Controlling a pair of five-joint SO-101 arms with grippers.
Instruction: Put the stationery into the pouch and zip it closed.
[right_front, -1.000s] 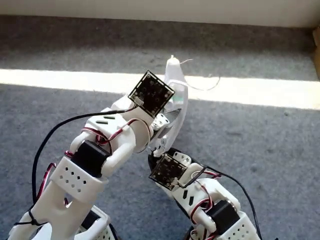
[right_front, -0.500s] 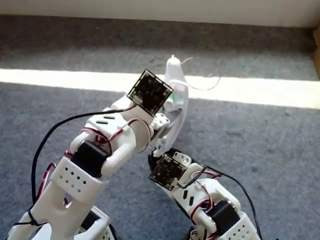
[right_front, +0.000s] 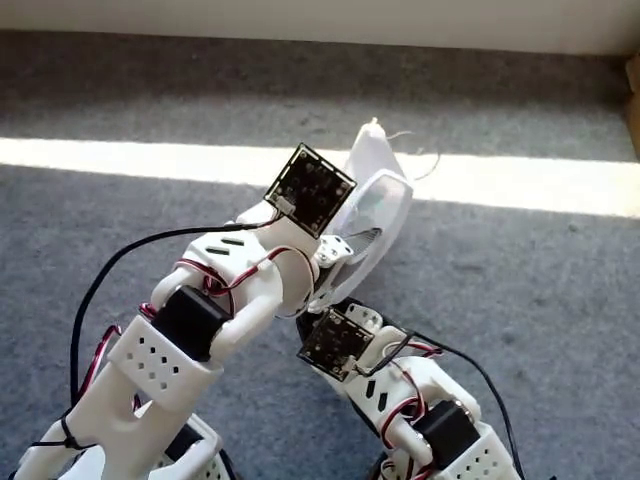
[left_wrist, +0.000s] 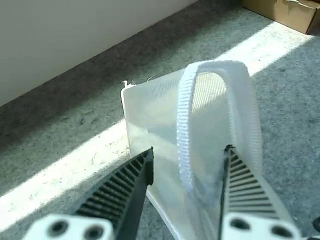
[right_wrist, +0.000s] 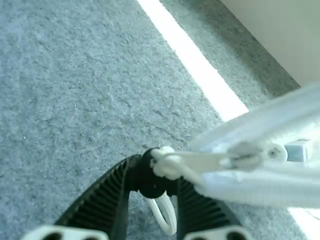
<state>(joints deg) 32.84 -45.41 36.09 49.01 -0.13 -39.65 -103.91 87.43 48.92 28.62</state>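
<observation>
1. Work surface: grey carpet (right_front: 520, 290), crossed by a band of sunlight.

2. Arms: in the high view, the left arm (right_front: 200, 320) extends forward and slightly across. Its wrist sits over the middle of the pouch. The right arm (right_front: 420, 400) is folded short, with its wrist low at the near end of the pouch.

3. Pouch (right_front: 380, 200): translucent white, raised on edge and tilted. It is not lying flat. Its long axis runs from the right hand at the near end to a free corner at the far end, over the sunlit band. A pale item shows through the wall. What it is cannot be determined.

4. Left hand (left_wrist: 189, 151): released. The jaws are spread to either side of one pouch wall, one outside it and the other inside the opening. One jaw is close beside the pouch wall, and contact cannot be confirmed.

5. Right hand (right_wrist: 154, 176): clenched on the end tab of the pouch. This anchors the near end.

6. Zipper band (left_wrist: 186, 100): arches up as an open loop between the left jaws, so the mouth is unzipped at this point.

7. Slider (right_wrist: 245, 150): sits on the zip line just beyond the right hand. A pull loop (right_wrist: 162, 212) hangs between the right jaws.

Controlling relation (assessment): the zip line follows the long axis of the pouch, away from the anchored end. The left hand is the free hand and is the nearer one to the open mouth. Closing requires it to take the slider and travel along that axis.
</observation>
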